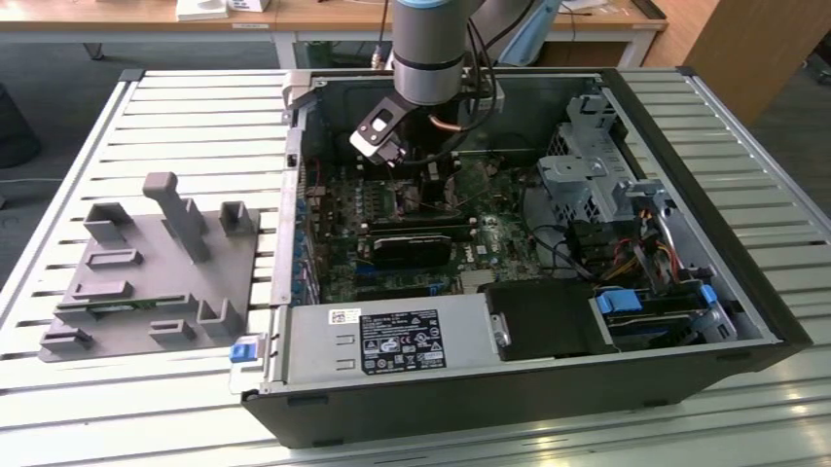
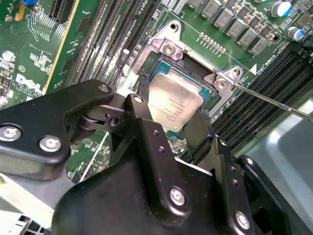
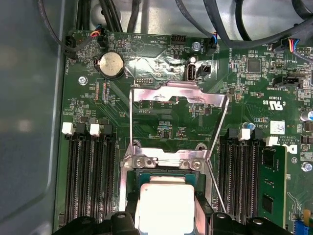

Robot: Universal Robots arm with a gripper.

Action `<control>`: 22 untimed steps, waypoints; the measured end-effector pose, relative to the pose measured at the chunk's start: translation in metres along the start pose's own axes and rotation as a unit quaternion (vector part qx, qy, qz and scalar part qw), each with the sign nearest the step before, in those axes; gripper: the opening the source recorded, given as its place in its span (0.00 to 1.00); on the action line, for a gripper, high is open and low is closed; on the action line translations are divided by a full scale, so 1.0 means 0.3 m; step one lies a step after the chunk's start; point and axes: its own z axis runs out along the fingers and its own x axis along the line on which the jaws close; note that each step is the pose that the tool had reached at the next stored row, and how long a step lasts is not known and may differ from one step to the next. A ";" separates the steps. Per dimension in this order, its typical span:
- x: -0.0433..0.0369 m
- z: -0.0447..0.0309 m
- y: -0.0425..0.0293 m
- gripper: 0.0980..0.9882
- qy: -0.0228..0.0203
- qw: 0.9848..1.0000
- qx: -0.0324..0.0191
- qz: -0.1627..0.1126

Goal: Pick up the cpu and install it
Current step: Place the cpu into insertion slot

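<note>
As pincer [image 2: 171,110] hovers over open socket [image 2: 164,46], fingers clamped on cpu [image 2: 178,100] at two opp. edges; cpu flat, directly under wrist, squared w/ socket; load plate [image 3: 178,88] flipped up.

**Exterior view.** A workbench [image 1: 156,117] topped with pale metal slats occupies the near and middle ground. The slats run from the exterior view's left to its right, with narrow dark gaps between them. Their upper faces carry soft, even reflections, and the light is diffuse, without hard shadows. Beyond the bench's far edge lies a dark grey floor [image 1: 65,78]. Along the far side stands a wooden-topped desk [image 1: 130,17] on white legs [image 1: 280,49], with small white items [image 1: 201,10] on its top. At the far end, toward the exterior view's right, stands a light-brown wooden cabinet [image 1: 760,49]. A dark rounded object [image 1: 11,126], not identifiable, sits at the exterior view's left edge.
</note>
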 end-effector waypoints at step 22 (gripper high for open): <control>-0.001 -0.027 0.001 0.57 0.000 1.000 0.000 0.000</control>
